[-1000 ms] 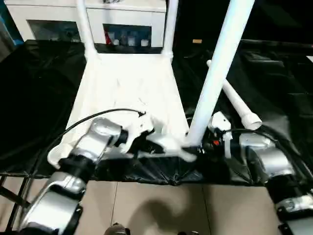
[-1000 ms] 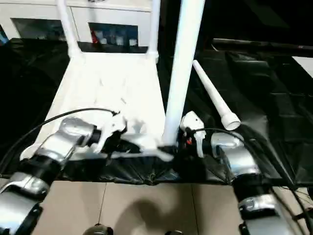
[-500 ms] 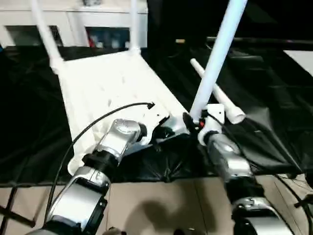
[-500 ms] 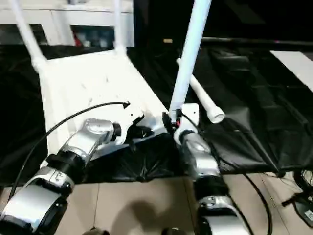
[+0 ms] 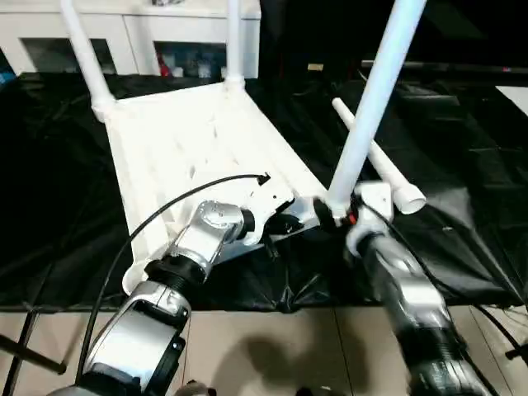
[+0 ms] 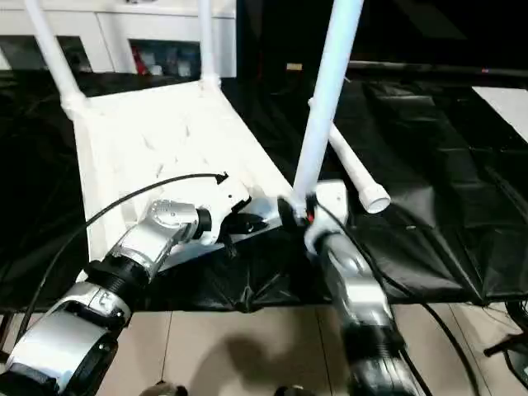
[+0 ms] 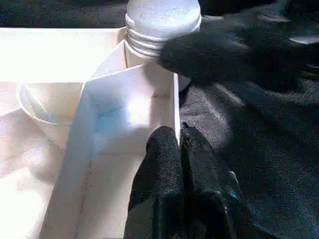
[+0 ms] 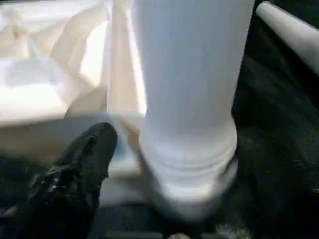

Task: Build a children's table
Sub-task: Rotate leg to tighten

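While the black sheet (image 5: 462, 157) covers the desk, the white tabletop (image 5: 198, 140) lies on it upside down, ribbed underside facing up, its long axis running away from the robot and angled to the robot's left. One white cabinet with glass doors (image 5: 148, 41) stands behind the far edge.

Legs counted: four. Two far legs stand upright in the far corner sockets: one at the far left corner (image 5: 82, 49), one at the far right corner (image 5: 233, 41). A third leg (image 5: 371, 107) rises from the near right corner of the tabletop, leaning slightly to the robot's right. The fourth leg (image 5: 379, 165) lies loose on the black sheet, just beside and behind the third leg, its wider open end pointing toward the robot's right.

Corner sockets counted: four, of which the near left one is hidden behind the left forearm.

Hands counted: two. The left hand (image 7: 179, 149) is clenched, its two black fingers closed on the thin rim wall of the tabletop, one on each side of it, near the base of the third leg. The right hand (image 5: 328, 216) sits at the base of that third leg; one black finger (image 8: 84, 164) shows just beside the leg's collar, and whether this hand grips the leg or stands released cannot be told.
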Available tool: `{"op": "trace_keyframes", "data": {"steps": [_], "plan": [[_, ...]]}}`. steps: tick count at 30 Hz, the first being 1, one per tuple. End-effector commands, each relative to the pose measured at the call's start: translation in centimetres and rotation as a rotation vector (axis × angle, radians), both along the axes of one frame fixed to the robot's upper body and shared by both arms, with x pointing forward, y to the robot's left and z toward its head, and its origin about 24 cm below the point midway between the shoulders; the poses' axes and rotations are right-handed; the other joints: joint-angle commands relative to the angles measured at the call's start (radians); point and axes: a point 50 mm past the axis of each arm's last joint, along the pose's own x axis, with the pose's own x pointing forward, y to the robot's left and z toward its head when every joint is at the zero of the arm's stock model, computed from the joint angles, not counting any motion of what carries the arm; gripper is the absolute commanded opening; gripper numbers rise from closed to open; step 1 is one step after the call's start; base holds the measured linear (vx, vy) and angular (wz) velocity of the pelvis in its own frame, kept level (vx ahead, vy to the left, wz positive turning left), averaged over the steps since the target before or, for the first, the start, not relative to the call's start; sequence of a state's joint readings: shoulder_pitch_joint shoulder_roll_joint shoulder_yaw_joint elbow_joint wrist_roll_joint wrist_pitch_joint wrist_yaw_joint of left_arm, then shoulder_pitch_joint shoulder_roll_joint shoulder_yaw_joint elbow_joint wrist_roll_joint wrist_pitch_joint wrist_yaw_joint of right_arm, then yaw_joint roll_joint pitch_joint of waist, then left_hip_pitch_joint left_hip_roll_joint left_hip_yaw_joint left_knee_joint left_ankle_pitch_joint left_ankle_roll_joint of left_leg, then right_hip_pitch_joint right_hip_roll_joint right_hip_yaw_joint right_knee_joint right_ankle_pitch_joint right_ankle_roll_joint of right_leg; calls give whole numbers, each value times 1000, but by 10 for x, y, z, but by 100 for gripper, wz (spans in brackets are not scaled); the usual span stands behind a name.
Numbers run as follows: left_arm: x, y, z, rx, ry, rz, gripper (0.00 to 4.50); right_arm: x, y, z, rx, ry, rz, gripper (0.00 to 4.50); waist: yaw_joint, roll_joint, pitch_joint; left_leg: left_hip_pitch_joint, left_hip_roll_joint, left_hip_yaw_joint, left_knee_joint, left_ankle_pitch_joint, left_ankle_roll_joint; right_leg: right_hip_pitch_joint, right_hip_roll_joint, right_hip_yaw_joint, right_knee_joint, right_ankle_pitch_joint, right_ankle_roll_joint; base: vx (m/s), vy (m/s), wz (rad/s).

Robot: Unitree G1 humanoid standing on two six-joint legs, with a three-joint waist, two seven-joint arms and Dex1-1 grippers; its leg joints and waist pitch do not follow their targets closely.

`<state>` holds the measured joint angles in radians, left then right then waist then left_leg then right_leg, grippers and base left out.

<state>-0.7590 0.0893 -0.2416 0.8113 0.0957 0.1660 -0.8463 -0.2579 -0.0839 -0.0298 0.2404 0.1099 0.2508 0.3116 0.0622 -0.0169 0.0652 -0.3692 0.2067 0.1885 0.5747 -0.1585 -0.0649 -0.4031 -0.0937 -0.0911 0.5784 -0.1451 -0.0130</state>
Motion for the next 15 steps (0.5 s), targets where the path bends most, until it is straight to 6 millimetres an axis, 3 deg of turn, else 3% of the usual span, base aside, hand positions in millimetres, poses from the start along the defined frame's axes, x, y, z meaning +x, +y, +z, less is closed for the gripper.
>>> {"op": "trace_keyframes", "data": {"steps": [1, 3, 9, 15], "plan": [[5, -3, 10, -20, -50, -6, 0, -11, 7, 3, -7, 18, 56, 447, 5, -5, -76, 11, 22, -11, -68, -267, 40, 50, -52, 46, -72, -314, -157, 0, 0, 0], [4, -1, 8, -17, -50, -4, 0, -22, 5, 2, -15, 42, 45, 447, 4, -8, -74, 10, 22, -12, -70, -285, 36, 49, -54, 45, -76, -348, -145, 0, 0, 0], [1, 0, 8, -33, -45, -28, 0, -27, 7, 3, -21, 57, 33, 447, 2, -7, -67, 15, 21, -16, -73, -344, 15, 37, -57, 43, -95, -479, -101, 0, 0, 0], [-3, 6, 8, -12, -50, -97, 0, -32, -4, 14, -68, 44, 64, 447, 6, -7, -69, 14, 22, -15, -73, -312, 18, 39, -56, 46, -88, -425, -102, 0, 0, 0]]}}
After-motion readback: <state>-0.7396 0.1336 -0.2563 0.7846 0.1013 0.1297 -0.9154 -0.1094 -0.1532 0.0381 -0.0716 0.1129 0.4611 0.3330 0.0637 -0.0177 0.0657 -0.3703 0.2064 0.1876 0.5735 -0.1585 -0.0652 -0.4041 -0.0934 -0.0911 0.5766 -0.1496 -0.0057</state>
